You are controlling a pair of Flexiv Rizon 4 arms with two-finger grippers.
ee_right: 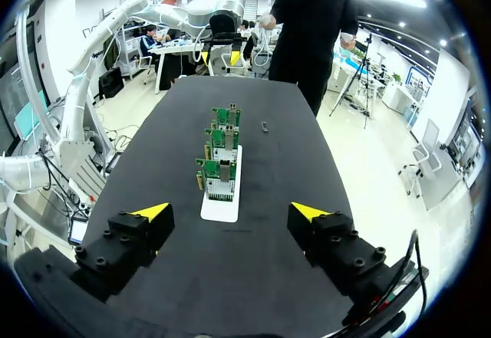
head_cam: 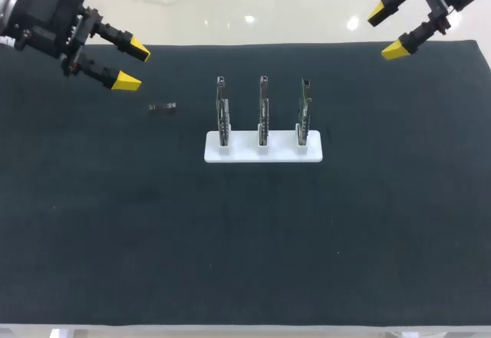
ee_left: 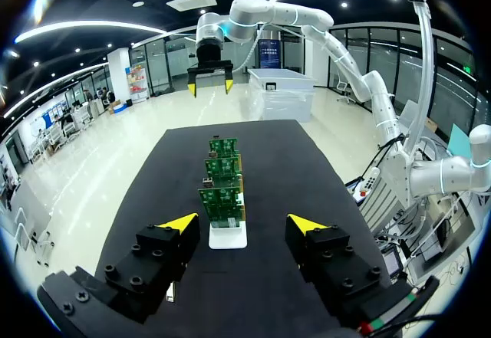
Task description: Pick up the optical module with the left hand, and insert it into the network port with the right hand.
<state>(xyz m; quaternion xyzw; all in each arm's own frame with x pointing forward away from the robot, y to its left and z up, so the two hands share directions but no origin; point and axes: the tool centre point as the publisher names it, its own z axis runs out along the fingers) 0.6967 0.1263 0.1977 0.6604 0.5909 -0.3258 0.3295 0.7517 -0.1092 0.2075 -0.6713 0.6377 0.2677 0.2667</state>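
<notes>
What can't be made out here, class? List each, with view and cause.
1. Optical module, head view: too small to tell its ends apart.
2. Boards, head view: edge-on, too small to show any network port.
3. Rear boards, left wrist view: lower parts hidden behind the boards in front.

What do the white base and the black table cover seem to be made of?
White base: probably plastic, smooth and evenly white with crisp edges. Table cover: looks like dark felt or cloth, matte, showing no glare and faint specks.
</notes>
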